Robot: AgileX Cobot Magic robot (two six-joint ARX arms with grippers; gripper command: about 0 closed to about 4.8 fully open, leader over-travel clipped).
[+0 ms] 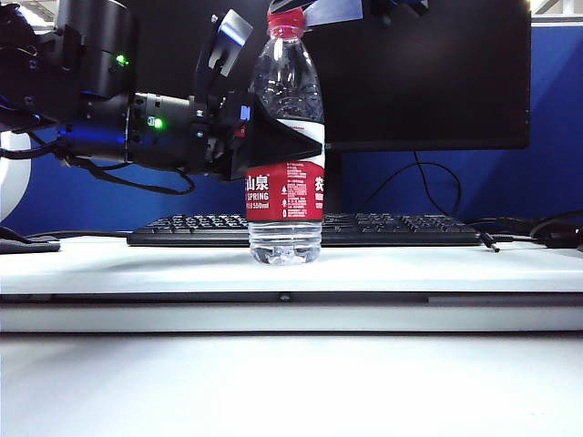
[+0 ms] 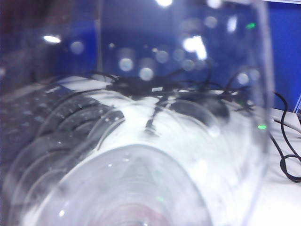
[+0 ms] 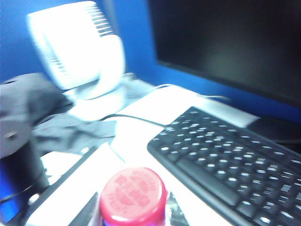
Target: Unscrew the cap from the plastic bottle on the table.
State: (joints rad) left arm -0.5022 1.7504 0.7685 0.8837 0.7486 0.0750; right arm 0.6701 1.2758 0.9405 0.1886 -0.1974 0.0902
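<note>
The plastic bottle (image 1: 286,155) stands upright on the table (image 1: 137,264), just in front of the keyboard (image 1: 392,229). The left gripper (image 1: 273,137) comes in from the side and is around its middle, at the top edge of the label. The right gripper (image 1: 310,11) sits at the very top, grasping the red cap (image 1: 285,20); in the right wrist view the cap (image 3: 133,194) fills the near edge, fingers flanking it. To my eye the twisting step is in hand. Doing it well means the left grip holding firm without crushing the thin wall, and the right turning squarely about the neck, lifting only once the thread lets go
</note>
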